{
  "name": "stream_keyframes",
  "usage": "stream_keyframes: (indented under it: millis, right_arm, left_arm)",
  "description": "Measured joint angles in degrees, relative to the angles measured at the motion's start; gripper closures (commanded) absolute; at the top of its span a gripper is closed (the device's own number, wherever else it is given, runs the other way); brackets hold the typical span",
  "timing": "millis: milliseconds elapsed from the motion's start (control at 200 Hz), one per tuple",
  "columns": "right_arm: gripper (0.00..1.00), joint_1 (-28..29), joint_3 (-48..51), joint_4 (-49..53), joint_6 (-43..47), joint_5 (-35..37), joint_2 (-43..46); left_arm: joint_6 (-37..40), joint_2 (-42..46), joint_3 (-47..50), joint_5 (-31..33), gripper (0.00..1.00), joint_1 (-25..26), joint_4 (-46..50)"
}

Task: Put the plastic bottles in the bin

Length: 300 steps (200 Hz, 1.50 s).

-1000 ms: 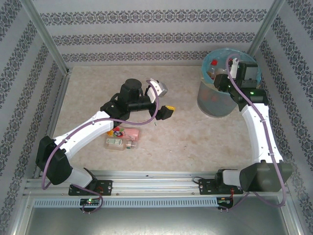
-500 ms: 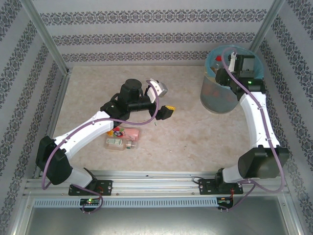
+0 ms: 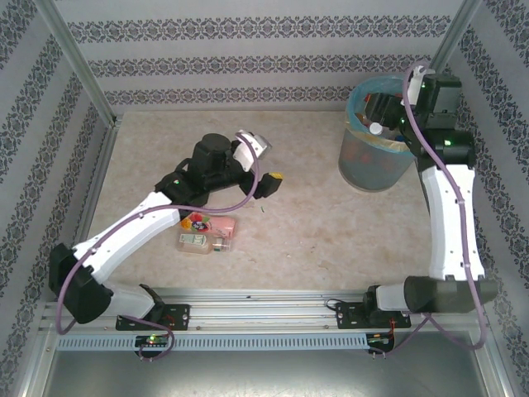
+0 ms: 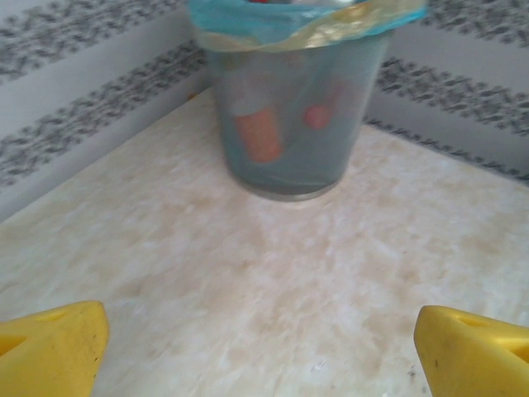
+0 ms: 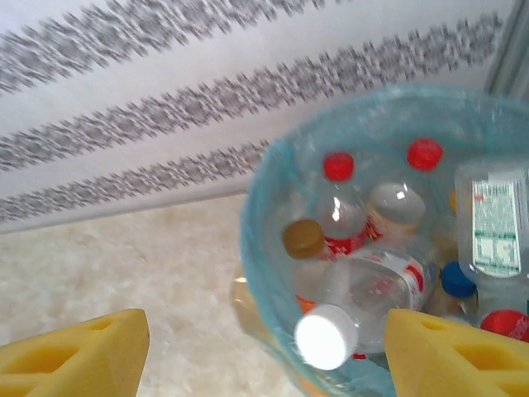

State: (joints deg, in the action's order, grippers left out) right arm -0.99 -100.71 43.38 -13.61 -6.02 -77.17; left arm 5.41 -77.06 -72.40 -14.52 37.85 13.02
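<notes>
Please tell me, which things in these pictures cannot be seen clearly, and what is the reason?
- Top external: the left arm covers part of the plastic bottles on the table, so their number is uncertain.
- Left wrist: the bin is blurred; its contents are only orange and red shapes.
- Right wrist: the picture's right edge cuts off the green-labelled bottle; lower bottles are hidden under others.

**Inspector:** Colour of the bin [image 3: 369, 169], two o'clock on the bench [image 3: 314, 231]?
**Assessor:** Grey-blue wall, with a translucent light-blue liner [image 5: 263, 217]. The bench is cream, faintly marbled.
**Inspector:** The plastic bottles [image 5: 364, 281] inside?
**Assessor:** Clear. Caps are red, white, blue and one brown. Labels are red, orange and white-green.
**Inspector:** The loose bottles [image 3: 207, 233] at eight o'clock?
**Assessor:** Pink and white labels, one with a red flower.
**Inspector:** The walls [image 3: 248, 62]?
**Assessor:** White with grey floral bands. The left end effector [image 4: 263, 347] and right end effector [image 5: 264, 347] are yellow.
</notes>
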Motion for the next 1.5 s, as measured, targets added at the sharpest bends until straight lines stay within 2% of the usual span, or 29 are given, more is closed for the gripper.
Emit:
stream_keyframes:
  millis: [120, 270, 345, 430, 570, 719, 824, 959, 1194, 1369, 1499]
  right_arm:
    - [0.27, 5.9, 1.6, -2.2, 0.3, 1.3, 5.2]
    - [0.28, 16.7, 8.2, -7.5, 3.0, 1.7, 10.3]
    - [0.28, 21.5, 11.0, -9.7, 4.7, 1.7, 10.6]
    - [0.29, 25.7, 14.0, -11.8, 6.2, 1.7, 9.8]
    - [0.29, 30.1, 18.8, -14.3, 6.7, 1.7, 7.8]
    - [0.29, 32.3, 22.2, -17.1, 5.0, 0.7, 5.0]
    - [0.29, 33.7, 22.3, -17.9, 3.9, -0.1, 2.8]
    - [0.28, 35.4, 22.5, -18.4, 3.3, 0.0, 3.2]
    - [0.27, 35.6, 26.2, -18.8, 3.6, 3.7, 9.6]
    - [0.27, 35.6, 27.0, -18.7, 4.4, 6.3, 12.2]
    - [0.27, 35.3, 27.1, -18.5, 4.6, 6.9, 12.6]
  left_arm:
    - [-2.5, 4.6, -1.1, 6.4, 0.09, -1.0, 8.5]
    - [-7.2, 6.6, -2.0, 9.9, 0.10, -7.1, 21.5]
    - [-9.7, 6.1, -1.5, 11.0, 0.13, -9.8, 28.3]
    - [-12.7, 5.7, 0.5, 12.0, 0.14, -10.6, 33.6]
    - [-16.3, 5.6, 5.7, 12.3, 0.14, -12.1, 38.9]
    - [-16.8, 1.2, 4.3, 11.8, 0.15, -18.4, 38.8]
    - [-16.0, -7.6, 0.2, 10.9, 0.20, -22.6, 35.7]
    - [-14.6, -19.2, -3.5, 8.2, 0.20, -26.4, 31.8]
    - [-11.2, -31.1, -9.5, 7.9, 0.24, -27.5, 31.5]
    - [-9.9, -33.9, -9.7, 7.6, 0.30, -27.5, 31.5]
    - [-9.4, -35.2, -9.6, 7.4, 0.40, -27.5, 31.5]
